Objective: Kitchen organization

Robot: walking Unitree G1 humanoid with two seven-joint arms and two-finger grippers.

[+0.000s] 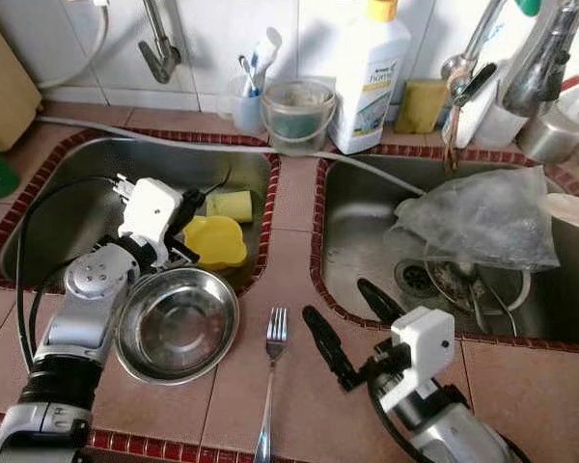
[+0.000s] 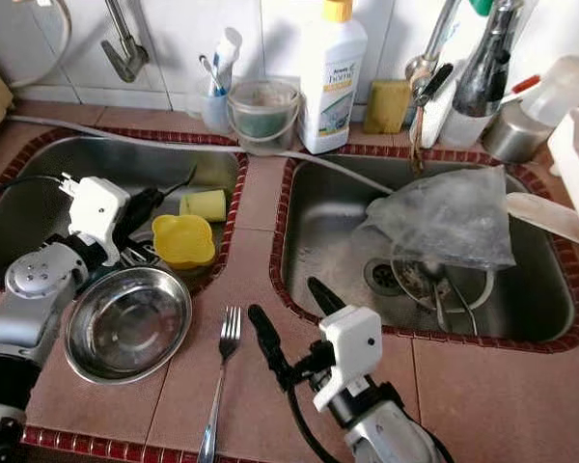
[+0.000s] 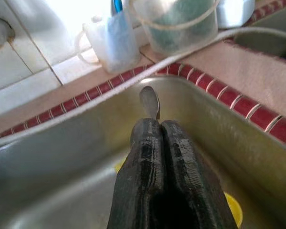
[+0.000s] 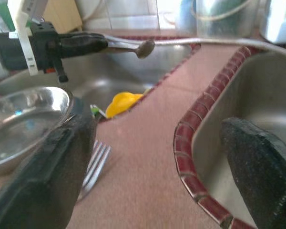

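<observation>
My left gripper [image 1: 199, 200] hangs over the left sink [image 1: 58, 183], shut on a metal spoon [image 3: 149, 100] whose bowl sticks out past the fingertips [image 3: 152, 131]. The right wrist view shows the same spoon [image 4: 144, 47] held level above the basin. A steel bowl [image 1: 179, 323] rests on the tiled counter under my left wrist, with a fork [image 1: 273, 362] lying beside it. My right gripper [image 1: 336, 297] is open and holds nothing, low over the counter strip between fork and right sink [image 1: 347, 241]. In the left sink lie a yellow cup [image 1: 217, 239] and a yellow sponge [image 1: 230, 204].
A crumpled plastic bag [image 1: 482, 217] and utensils fill the right sink. Along the back wall stand a detergent bottle [image 1: 367, 72], a small bucket [image 1: 297, 108], a toothbrush cup [image 1: 248, 101] and steel containers [image 1: 550, 130]. A hose [image 1: 174, 145] crosses behind the sinks.
</observation>
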